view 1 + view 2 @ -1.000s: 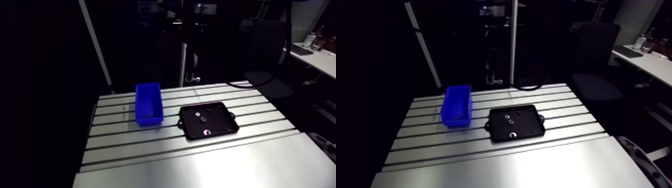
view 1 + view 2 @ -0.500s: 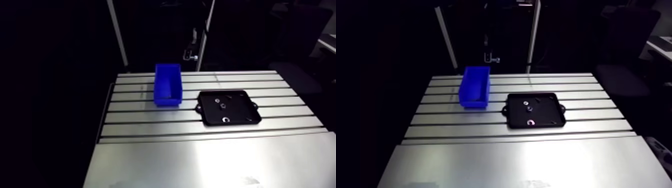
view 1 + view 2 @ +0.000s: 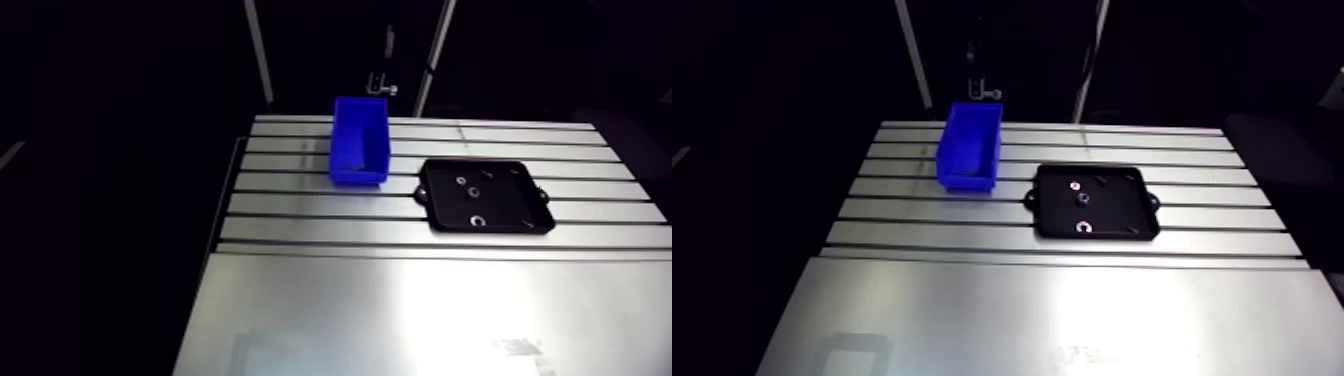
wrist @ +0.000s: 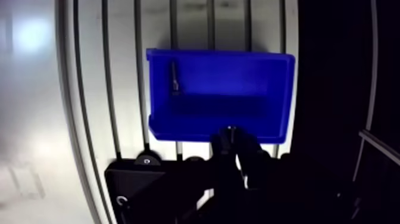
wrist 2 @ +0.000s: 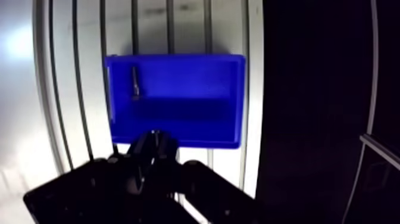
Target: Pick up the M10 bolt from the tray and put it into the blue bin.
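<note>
In the wrist view a blue bin (image 4: 190, 122) stands on the slotted table, just ahead of my gripper (image 4: 230, 133). A small dark bolt (image 4: 174, 77) lies inside the bin against one side wall. The gripper's dark fingers meet at their tips, with a bolt held between them. A corner of the black tray (image 4: 128, 179) shows beside and under the gripper. In the arm view the blue bin (image 3: 357, 177) sits left of the black tray (image 3: 510, 200), which holds several small metal parts. The gripper shows dimly in the arm view.
The slotted aluminium table (image 3: 972, 300) has a broad smooth plate in front of the bin and tray. Its left edge (image 3: 215, 260) drops into darkness. Two slanted metal posts (image 3: 915, 60) rise behind the bin.
The arm view has swung and shifted, so the camera moved. Bin and tray keep their places on the table relative to each other.
</note>
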`<action>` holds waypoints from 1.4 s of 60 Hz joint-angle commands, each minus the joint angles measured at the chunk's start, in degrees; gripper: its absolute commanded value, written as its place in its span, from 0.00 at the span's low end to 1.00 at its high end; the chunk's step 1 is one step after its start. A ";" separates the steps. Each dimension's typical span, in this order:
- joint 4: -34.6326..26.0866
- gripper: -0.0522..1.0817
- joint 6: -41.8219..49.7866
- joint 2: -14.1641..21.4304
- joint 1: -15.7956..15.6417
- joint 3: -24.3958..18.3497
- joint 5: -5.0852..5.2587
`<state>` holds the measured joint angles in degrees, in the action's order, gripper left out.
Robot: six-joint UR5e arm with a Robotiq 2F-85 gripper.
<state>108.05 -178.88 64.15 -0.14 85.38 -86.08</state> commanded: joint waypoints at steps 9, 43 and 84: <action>0.27 0.96 1.70 -2.40 -1.43 -0.25 -0.19; 0.54 0.95 3.82 -6.36 -2.59 -0.26 -0.63; 2.63 0.94 4.86 -10.05 -2.92 0.00 -0.71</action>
<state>109.99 -174.75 55.04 -2.84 85.39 -86.73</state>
